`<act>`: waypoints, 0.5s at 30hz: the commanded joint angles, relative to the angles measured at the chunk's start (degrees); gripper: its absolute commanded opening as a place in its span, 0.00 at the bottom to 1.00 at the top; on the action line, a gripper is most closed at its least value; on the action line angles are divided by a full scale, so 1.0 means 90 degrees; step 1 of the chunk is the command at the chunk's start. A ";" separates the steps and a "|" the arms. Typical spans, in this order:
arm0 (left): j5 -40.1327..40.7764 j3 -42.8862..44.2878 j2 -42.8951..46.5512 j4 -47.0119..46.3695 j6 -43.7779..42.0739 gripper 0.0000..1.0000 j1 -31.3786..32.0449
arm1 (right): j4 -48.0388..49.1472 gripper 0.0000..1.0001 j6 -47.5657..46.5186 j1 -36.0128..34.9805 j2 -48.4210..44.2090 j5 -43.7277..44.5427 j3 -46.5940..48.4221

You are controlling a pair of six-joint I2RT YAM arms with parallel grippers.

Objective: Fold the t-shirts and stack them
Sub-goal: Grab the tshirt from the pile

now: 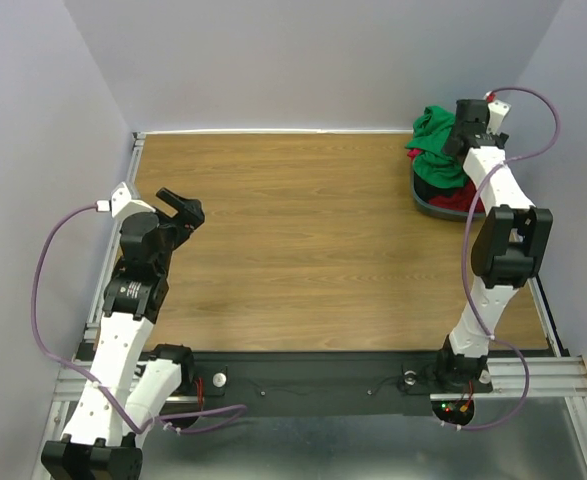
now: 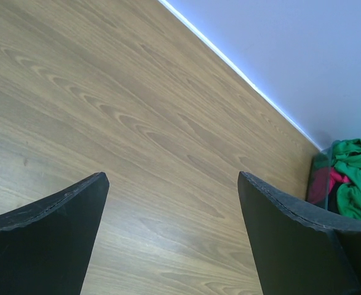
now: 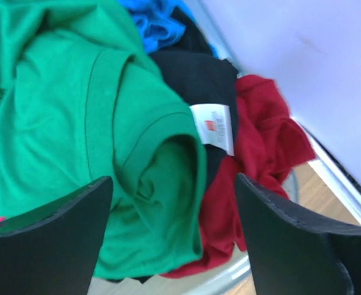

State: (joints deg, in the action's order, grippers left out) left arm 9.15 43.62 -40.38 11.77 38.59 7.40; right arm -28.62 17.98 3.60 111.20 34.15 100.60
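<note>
The t-shirts lie heaped in a grey-blue bin (image 1: pixel 428 208) at the table's far right corner. A bright green shirt (image 3: pixel 75 123) is on top, with a black one (image 3: pixel 198 80) bearing a white label, a red one (image 3: pixel 260 141) and a blue one (image 3: pixel 152 24) under and beside it. My right gripper (image 3: pixel 174 184) hangs just above the heap, jaws wide apart, with a fold of green cloth between the fingers and not pinched. My left gripper (image 1: pixel 181 210) stands open over bare wood at the left. From there the green shirt (image 2: pixel 352 178) shows far off.
The bin rim (image 3: pixel 229 279) shows below the cloth. Walls close in the table behind and on both sides. The wooden tabletop (image 1: pixel 303 240) stretches between the two arms. The right arm (image 1: pixel 503 240) reaches along the right edge.
</note>
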 commanded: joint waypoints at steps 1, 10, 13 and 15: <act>0.0087 0.0027 -0.0132 -0.0282 -0.0020 0.99 -0.0012 | 0.0172 0.76 0.0160 0.0079 0.0359 -0.0396 0.0472; -0.0059 0.0056 -0.0113 -0.0204 0.0009 0.99 -0.0012 | 0.0172 0.00 -0.0034 0.0108 0.0020 -0.0728 0.1030; -0.0108 0.0085 0.0023 -0.0185 0.0019 0.99 -0.0012 | 0.0172 0.00 -0.0102 0.0099 -0.0497 -0.0941 0.1127; -0.0167 0.0105 0.0082 -0.0136 0.0019 0.99 -0.0011 | 0.0172 0.00 -0.0132 0.0108 -0.0830 -0.1186 0.1147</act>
State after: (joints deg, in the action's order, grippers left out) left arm 8.49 43.62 -41.78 11.86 38.65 7.40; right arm -29.30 17.87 4.14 112.79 26.94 107.07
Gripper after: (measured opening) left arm 0.985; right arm 0.042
